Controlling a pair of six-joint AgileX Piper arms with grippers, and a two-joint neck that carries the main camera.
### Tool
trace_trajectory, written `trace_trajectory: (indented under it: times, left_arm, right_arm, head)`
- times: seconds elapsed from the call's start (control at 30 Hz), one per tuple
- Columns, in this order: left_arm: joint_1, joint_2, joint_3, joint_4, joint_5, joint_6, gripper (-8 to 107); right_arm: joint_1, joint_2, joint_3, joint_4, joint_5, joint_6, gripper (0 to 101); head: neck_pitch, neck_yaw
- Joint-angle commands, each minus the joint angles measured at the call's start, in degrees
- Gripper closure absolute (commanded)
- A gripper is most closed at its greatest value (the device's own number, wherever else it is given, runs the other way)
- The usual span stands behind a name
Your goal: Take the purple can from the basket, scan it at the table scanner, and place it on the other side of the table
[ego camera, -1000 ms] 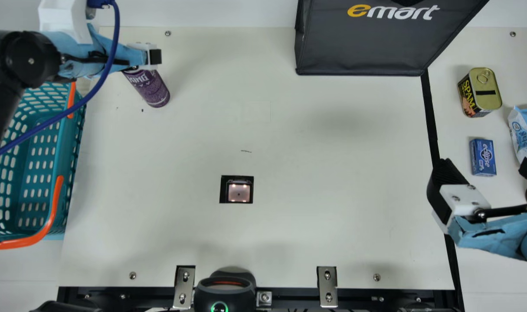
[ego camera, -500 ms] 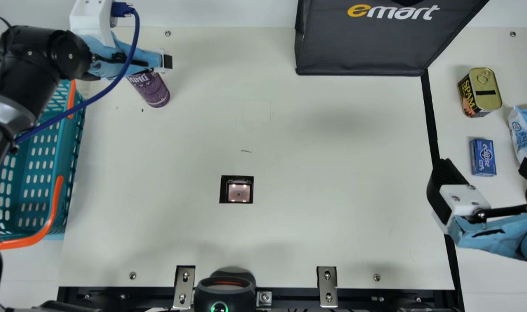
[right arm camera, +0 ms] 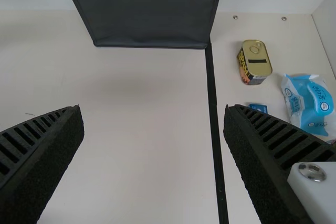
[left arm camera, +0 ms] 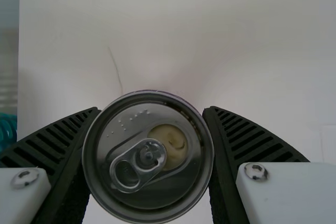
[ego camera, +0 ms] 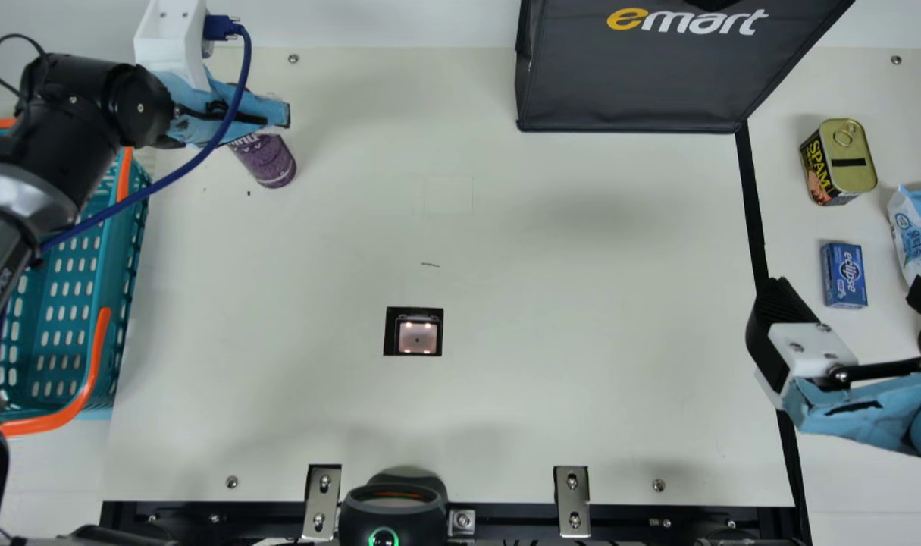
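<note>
In the main view, our left gripper [ego camera: 257, 112] is at the purple can [ego camera: 269, 163], on the table [ego camera: 551, 326] near the teal basket [ego camera: 116, 250]. The left wrist view shows us its pull tab [left arm camera: 138, 162] between ribbed fingers [left arm camera: 252, 135] closed against it. Our right gripper [ego camera: 849, 283] is wide open, holding nothing. We see lettering on the can, black bag [ego camera: 627, 83], pull-ring tin [ego camera: 854, 171], blue box [ego camera: 844, 277] and pouch [ego camera: 919, 235].
</note>
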Motion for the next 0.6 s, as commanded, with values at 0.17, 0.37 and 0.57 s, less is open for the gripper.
trace_trajectory:
  times: [0.17, 0.37, 0.57]
  left_arm:
    - [-0.99, -5.33, 2.11, -0.15, 1.65, -1.98, 107]
    - [-2.42, -11.33, 5.09, -0.29, 4.07, -3.46, 107]
    - [-4.29, -17.26, 8.54, -0.71, 6.81, -4.55, 107]
  right_arm:
    - [0.00, 0.00, 0.00, 0.00, 0.00, 0.00, 6]
    - [0.00, 0.00, 0.00, 0.00, 0.00, 0.00, 6]
    - [0.00, 0.00, 0.00, 0.00, 0.00, 0.00, 6]
  head:
    - [-1.57, 0.00]
    - [-1.57, 0.00]
    - [-1.57, 0.00]
